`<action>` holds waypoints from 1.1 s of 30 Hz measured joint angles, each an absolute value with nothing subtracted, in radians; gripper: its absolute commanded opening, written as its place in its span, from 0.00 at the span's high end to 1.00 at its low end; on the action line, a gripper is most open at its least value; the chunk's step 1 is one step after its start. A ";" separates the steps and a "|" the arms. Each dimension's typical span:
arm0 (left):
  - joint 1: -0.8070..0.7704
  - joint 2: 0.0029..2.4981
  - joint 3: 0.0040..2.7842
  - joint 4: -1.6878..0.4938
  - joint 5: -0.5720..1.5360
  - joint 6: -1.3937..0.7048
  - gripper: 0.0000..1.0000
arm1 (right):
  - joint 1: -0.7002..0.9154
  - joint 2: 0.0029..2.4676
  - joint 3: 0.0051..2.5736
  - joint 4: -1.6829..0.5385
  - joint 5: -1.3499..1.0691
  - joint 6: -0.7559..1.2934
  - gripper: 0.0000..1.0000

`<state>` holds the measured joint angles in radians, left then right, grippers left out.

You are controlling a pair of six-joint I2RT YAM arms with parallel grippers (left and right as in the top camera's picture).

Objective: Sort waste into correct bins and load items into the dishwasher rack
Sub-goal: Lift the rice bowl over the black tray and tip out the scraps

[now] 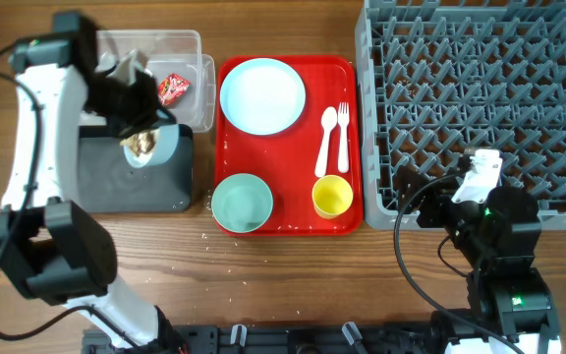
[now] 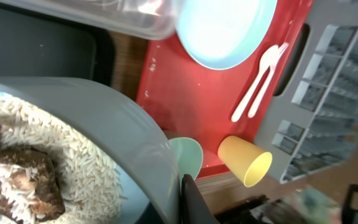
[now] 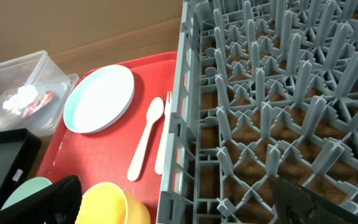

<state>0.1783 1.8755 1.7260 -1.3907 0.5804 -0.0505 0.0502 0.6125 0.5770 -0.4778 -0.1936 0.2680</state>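
The light blue bowl (image 1: 151,146) of loose food scraps (image 2: 36,168), likely light, stiff and slick, hangs tilted over the black tray (image 1: 131,185), the left gripper (image 1: 136,123) clamped on its rim, the sensible hold, while the right gripper (image 1: 435,192) is spread and empty.

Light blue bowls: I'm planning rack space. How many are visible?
2. One light blue bowl sits on the red tray; the other bowl, holding food scraps, is over the black tray in the left gripper.
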 measured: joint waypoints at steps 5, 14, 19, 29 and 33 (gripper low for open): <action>0.344 1.871 1.480 -1.195 0.789 0.044 0.96 | 0.050 0.613 0.577 -0.499 -0.194 0.268 0.00; 0.497 1.874 1.361 -1.145 1.090 0.049 0.96 | 0.050 0.614 0.577 -0.525 -0.194 0.268 0.00; 0.525 1.874 1.361 -1.144 1.200 0.049 0.96 | 0.050 0.614 0.577 -0.532 -0.194 0.268 0.00; 0.530 1.874 1.361 -1.139 1.404 0.048 0.96 | 0.050 0.614 0.577 -0.533 -0.194 0.268 0.00; 0.535 1.874 1.361 -1.139 1.444 0.048 0.96 | 0.050 0.614 0.577 -0.533 -0.194 0.268 0.00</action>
<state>0.5350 1.8736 1.3605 -1.1389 1.4445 0.0479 0.0502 0.6136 0.5770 -0.5327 -0.1936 0.2680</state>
